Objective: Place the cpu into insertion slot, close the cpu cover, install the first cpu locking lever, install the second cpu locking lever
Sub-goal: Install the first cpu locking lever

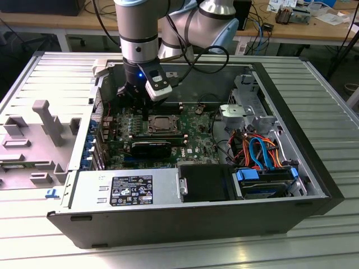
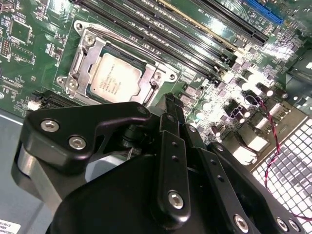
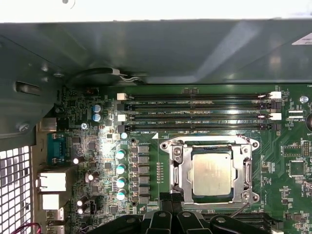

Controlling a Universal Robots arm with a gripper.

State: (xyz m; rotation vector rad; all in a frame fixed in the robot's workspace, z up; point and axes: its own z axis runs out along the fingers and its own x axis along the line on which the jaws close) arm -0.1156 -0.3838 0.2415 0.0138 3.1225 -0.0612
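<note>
**CPU seated under its cover, gripper hovering beside the socket**

The small flat square cpu (image 3: 211, 174) with its dull silver-grey metal top lies inside the insertion slot (image 3: 181, 146), the square socket on the green circuit board (image 3: 287, 141). It sits level and square in its bed, which suggests the placing step is done. The cpu cover (image 2: 82, 56), a thin silvery metal frame plate with a square window, appears to lie down flat around the chip, its window leaving the chip top bare. Whether either locking lever is latched I cannot tell.

The black gripper (image 2: 170, 109) hangs just beside the socket, on the side toward the rear ports, and holds nothing. Its slim fingers (image 2: 168, 105) look drawn close together, with little or no gap between them. In the exterior view the gripper (image 1: 136, 96) stands to the left of the socket (image 1: 162, 123) and above the board, seemingly kept low and near so that the tips can reach the socket's edge.

The board lies in an open grey computer case (image 1: 291, 120), with a silver-grey power supply (image 1: 129, 188) along its near side and blue and orange cables (image 1: 261, 151) to the right. The case rests on a ribbed metal table (image 1: 331, 95); wooden benches (image 1: 67, 22) stand at the far side of the room.
</note>
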